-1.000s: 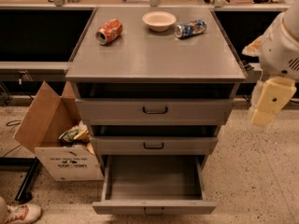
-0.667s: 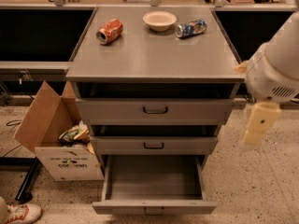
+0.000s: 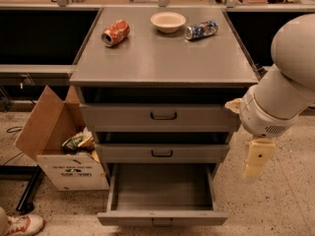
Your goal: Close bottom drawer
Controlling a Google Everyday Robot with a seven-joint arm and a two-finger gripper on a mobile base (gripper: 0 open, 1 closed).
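Plainly, nothing done yet: bottom drawer (image 3: 162,188) stands pulled fully out at foot of cabinet (image 3: 162,63), tray bare inside. Your gripper (image 3: 256,163) hangs right of cabinet, about level with middle drawer (image 3: 162,153), well apart from bottom drawer, touching nothing; it is fully open. Left for you: reach front, push it home. Drawer: grey sheet metal, wide shallow tray, flat plain front, small dark handle (image 3: 161,222) at centre. Gripper: cream, smooth, blocky.

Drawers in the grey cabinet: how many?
3, stacked: top drawer, middle drawer below it, bottom drawer lowest and pulled out. None seem hidden. The gripper hangs right of the cabinet, beside the middle drawer.
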